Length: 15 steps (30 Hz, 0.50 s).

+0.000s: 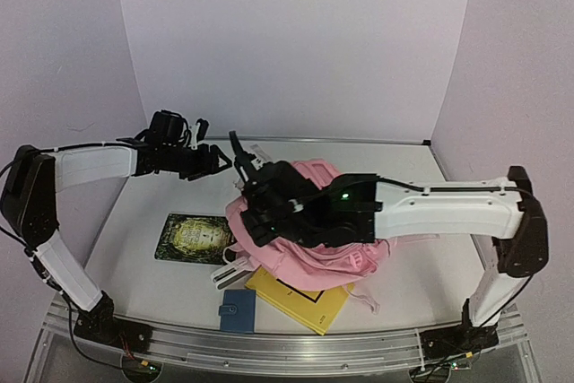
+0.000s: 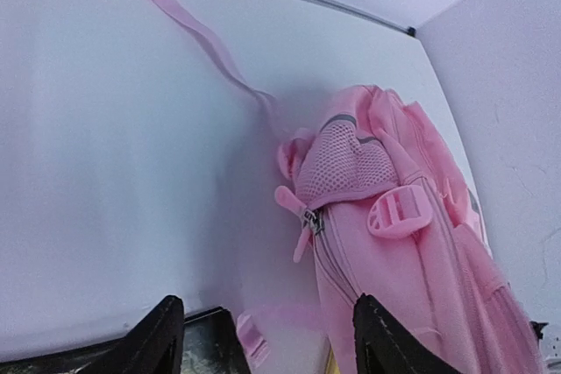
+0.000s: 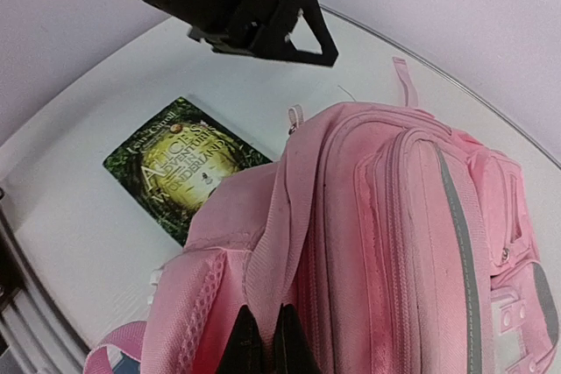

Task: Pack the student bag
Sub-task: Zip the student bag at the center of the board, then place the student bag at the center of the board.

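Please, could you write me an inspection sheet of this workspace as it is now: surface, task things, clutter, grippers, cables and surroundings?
Surface: white table, metal rail along its near edge.
Job's things: pink student bag lying mid-table.
Clutter: green book left of the bag, touching it; yellow book partly under the bag; blue wallet near the front edge; perhaps all meant for packing.
Grippers: left gripper open, empty, near the bag's far end; right gripper shut, pinching a fold of the bag's fabric.
Cables: black cable along the left arm.
Surroundings: plain pale walls; nothing else seen.
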Available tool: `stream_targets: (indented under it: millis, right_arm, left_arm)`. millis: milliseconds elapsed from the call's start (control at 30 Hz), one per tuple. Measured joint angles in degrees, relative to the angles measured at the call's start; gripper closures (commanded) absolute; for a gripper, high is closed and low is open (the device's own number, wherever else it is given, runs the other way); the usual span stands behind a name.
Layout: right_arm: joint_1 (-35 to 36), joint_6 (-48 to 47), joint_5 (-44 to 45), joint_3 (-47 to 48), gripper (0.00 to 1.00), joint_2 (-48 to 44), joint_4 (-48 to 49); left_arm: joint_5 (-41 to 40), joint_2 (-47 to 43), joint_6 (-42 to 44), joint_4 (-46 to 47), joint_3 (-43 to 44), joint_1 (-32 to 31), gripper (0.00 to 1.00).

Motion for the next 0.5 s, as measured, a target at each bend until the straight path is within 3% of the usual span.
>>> stream_targets:
  millis: [200, 267, 333, 433, 500]
  right_arm:
    - [-0.57, 1.88, 7.28, 11.86, 0.99, 16.83, 0.64]
    - [-1.47, 2.37, 7.75, 15.84, 0.9, 20.7, 0.36]
    - [-2.91, 2.56, 7.39, 20.64, 0.69, 24.59, 0.4]
    - [-5.48, 2.21, 5.71, 26.53, 0.26, 28.89, 1.82]
    - [-6.78, 2.25, 4.78, 27.79, 0.11, 29.49, 2.51]
  left_arm:
    - [-11.81, -14.03, -1.18, -4.6, -4.55, 1.01, 0.12]
    - [-14.46, -18.63, -1.82, -6.22, -6.62, 1.0, 0.1]
    - [-15.95, -22.55, -2.53, -7.77, -9.1, 1.03, 0.09]
    - [-16.35, -28.88, -4.41, -10.64, -14.51, 1.03, 0.06]
    - [-15.94, -32.14, -5.71, -12.48, -17.25, 1.03, 0.05]
